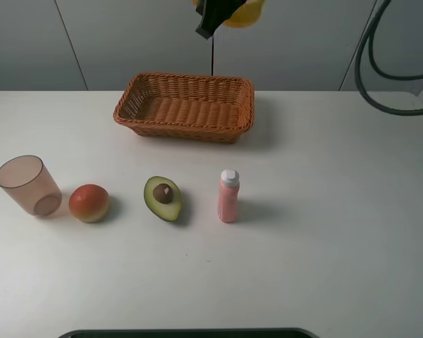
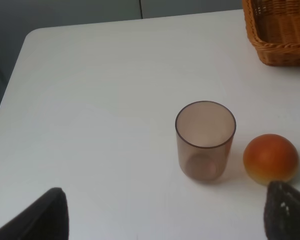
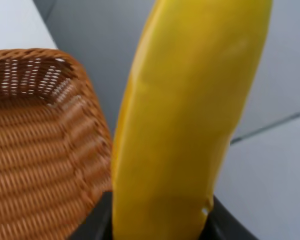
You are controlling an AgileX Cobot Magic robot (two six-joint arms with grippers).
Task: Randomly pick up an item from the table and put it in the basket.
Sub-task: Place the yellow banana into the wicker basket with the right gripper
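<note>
The yellow banana [image 1: 245,13] hangs at the top edge of the exterior view, held in my right gripper [image 1: 213,20] high above the far rim of the wicker basket [image 1: 187,105]. In the right wrist view the banana [image 3: 185,125] fills the frame between the dark fingers [image 3: 97,222], with the basket [image 3: 35,140] below and to one side. My left gripper [image 2: 165,220] is open and empty over the white table [image 2: 90,100], close to the cup. It does not show in the exterior view.
On the table [image 1: 324,246] in a row stand a translucent pinkish cup [image 1: 29,185], a red-orange round fruit [image 1: 89,203], a halved avocado [image 1: 163,198] and a pink bottle with a white cap [image 1: 228,196]. Dark cables [image 1: 381,70] hang at the right. The cup [image 2: 205,141] and fruit [image 2: 270,157] also show in the left wrist view.
</note>
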